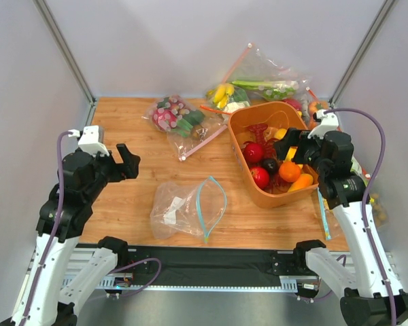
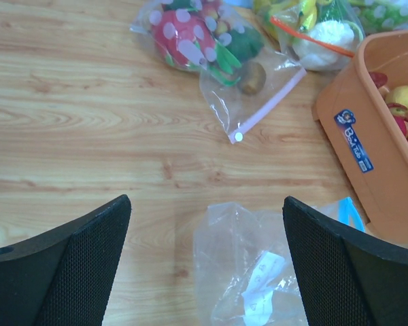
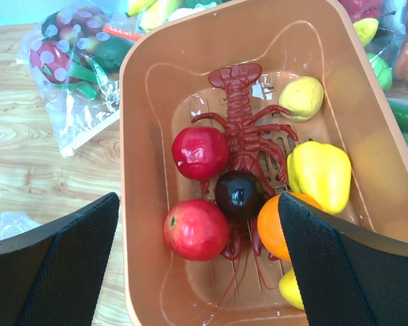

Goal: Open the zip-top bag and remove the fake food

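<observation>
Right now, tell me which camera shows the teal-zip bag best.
The top external view: the whole zip-top bag lies flat, its teal zip gaping open. The left wrist view catches only part of it with the white label; the right wrist view shows just a crumpled corner.

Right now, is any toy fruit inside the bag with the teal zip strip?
No, the zip-top bag holds only a white label; the fake food sits in the orange bin.
</observation>
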Controlling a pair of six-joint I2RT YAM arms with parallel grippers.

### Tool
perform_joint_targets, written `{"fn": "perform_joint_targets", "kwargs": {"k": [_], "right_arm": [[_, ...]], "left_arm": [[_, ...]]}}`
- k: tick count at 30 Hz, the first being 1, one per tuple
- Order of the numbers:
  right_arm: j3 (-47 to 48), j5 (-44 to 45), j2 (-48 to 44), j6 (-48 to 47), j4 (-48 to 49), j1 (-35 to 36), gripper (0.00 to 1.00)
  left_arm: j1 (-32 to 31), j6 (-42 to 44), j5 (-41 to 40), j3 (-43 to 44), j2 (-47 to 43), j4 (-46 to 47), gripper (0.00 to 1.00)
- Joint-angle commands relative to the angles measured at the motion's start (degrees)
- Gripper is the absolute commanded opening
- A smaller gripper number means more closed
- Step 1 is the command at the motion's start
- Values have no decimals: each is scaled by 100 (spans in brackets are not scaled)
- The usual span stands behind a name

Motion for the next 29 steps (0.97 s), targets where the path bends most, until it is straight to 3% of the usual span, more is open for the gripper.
{"fn": "perform_joint_targets", "kwargs": {"k": [1,29], "right_arm": [[201,-106,-69,-116,97,-17,100],[113,17,-130,-195,88,-25,100]], "left_arm": [[22,326,-357,321,30,-463,100],[22,397,-164,445,56,-666,99]]}}
